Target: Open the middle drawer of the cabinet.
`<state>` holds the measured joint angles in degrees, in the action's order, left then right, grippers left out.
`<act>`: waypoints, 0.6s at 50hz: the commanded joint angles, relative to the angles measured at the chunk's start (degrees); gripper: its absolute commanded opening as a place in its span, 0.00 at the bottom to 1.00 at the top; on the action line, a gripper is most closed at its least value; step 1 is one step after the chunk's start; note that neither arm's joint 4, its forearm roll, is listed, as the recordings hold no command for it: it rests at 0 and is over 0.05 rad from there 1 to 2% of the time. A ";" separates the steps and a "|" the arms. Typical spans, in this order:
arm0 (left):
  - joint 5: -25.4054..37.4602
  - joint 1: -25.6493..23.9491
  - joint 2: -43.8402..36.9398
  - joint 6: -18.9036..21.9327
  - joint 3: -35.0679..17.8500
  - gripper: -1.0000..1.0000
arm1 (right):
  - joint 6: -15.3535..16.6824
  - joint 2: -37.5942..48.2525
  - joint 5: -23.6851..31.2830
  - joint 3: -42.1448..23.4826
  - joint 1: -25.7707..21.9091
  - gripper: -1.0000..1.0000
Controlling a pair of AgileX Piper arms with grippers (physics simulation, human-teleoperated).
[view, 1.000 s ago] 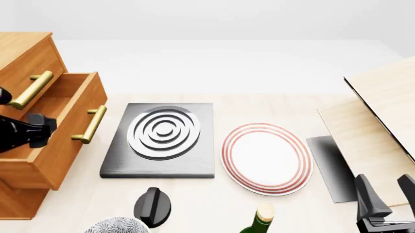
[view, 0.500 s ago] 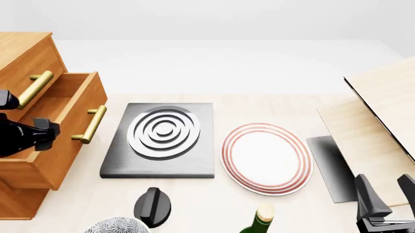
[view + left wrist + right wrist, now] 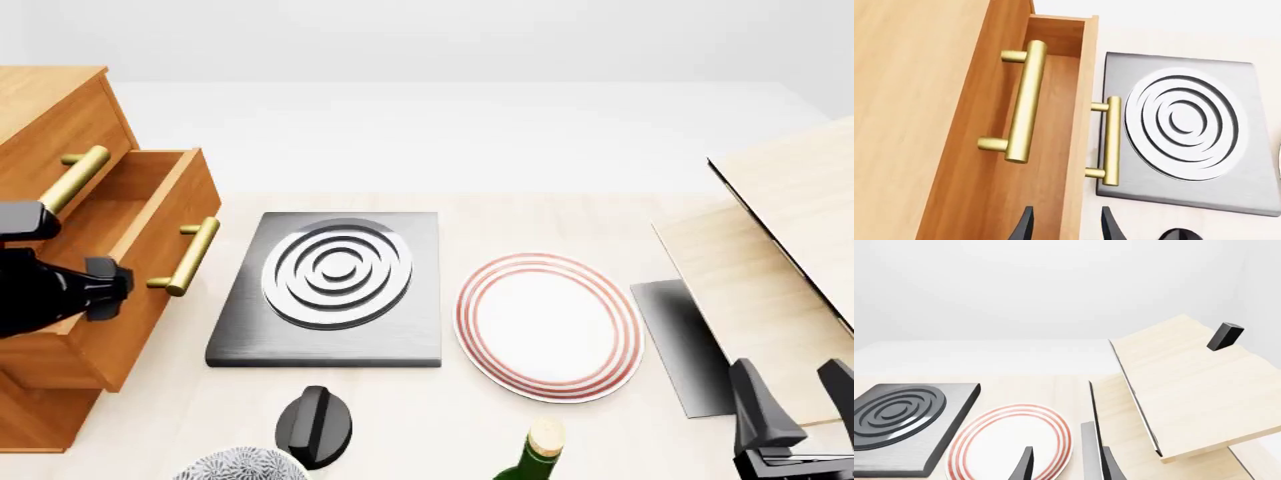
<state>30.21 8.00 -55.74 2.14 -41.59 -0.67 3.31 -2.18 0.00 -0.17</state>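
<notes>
Large orange-brown wooden cabinet (image 3: 40,110) with stacked drawers and brass bar handles, standing at the table's left edge; taken here as the landmark. Middle drawer (image 3: 140,250), an orange-brown wooden box with a plain front and one brass bar handle (image 3: 187,256), stands pulled well out of the cabinet toward the hob, its inside open to view. The uppermost drawer (image 3: 60,140) above it sits shut, its own brass handle (image 3: 74,180) projecting. Left gripper (image 3: 1066,225), black, hangs over the pulled-out drawer close to its front panel; its two fingertips stand apart with the front panel's top edge between them in the wrist view, and they hold nothing; whether they touch the wood cannot be told. Just beside the drawer front, away from the cabinet, lies a dark grey square hob plate with pale concentric rings (image 3: 334,285). Beyond that, farther from the cabinet, lies a white round plate with red rim rings (image 3: 547,325). Well apart from the cabinet, at the opposite side of the table, stands a pale light-wood box with a dark edge (image 3: 787,230), its lid tilted. Right gripper (image 3: 1066,465), black, hovers near that box, fingertips parted and empty.
</notes>
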 commanded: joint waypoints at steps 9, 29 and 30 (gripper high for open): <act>-1.83 -0.02 -1.94 -0.90 1.60 1.00 | 0.29 -0.68 0.49 -0.01 -0.04 1.00; -2.58 -1.37 -4.32 -2.01 2.66 1.00 | 0.34 -0.57 0.39 -0.01 -0.05 1.00; -2.60 -1.57 -4.31 -2.13 2.66 1.00 | 0.17 -0.71 0.48 -0.01 -0.03 1.00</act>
<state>27.91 7.42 -58.65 1.28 -39.98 -0.57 3.53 -2.37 0.00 -0.18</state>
